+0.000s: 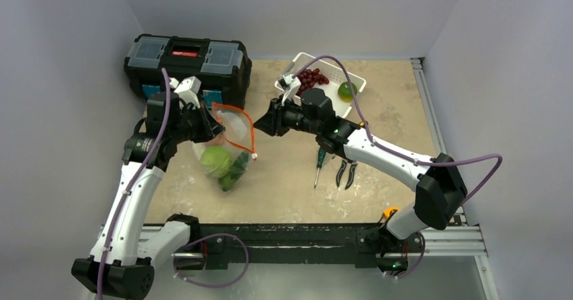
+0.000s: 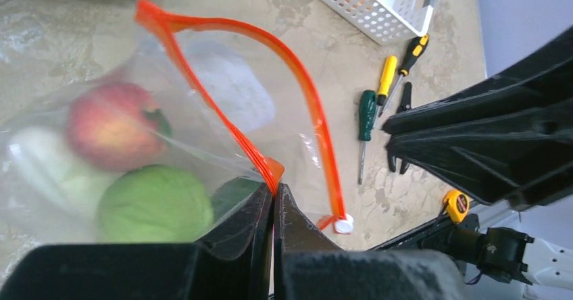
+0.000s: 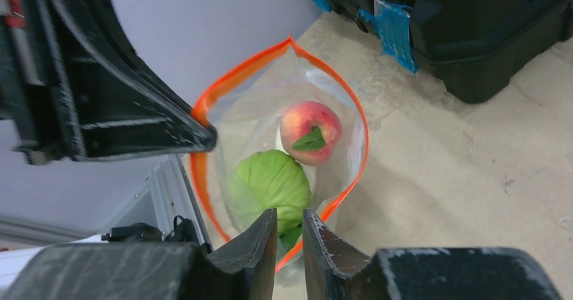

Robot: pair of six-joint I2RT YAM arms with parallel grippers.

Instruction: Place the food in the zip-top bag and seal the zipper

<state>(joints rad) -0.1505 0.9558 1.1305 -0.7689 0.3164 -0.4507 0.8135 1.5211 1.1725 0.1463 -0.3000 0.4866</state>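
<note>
The clear zip-top bag hangs from my left gripper, which is shut on its orange-red zipper at one side of the open mouth. The white slider dangles at the strip's end. Inside lie a pink peach, a light-green cabbage, a white vegetable and a dark cucumber. My right gripper hovers just right of the mouth, its jaws a little apart with nothing between them. The peach and cabbage show past it.
A black toolbox stands at the back left. A white slotted basket at the back holds red grapes and a green fruit. Screwdrivers and pliers lie under the right arm. A yellow tape measure sits near its base.
</note>
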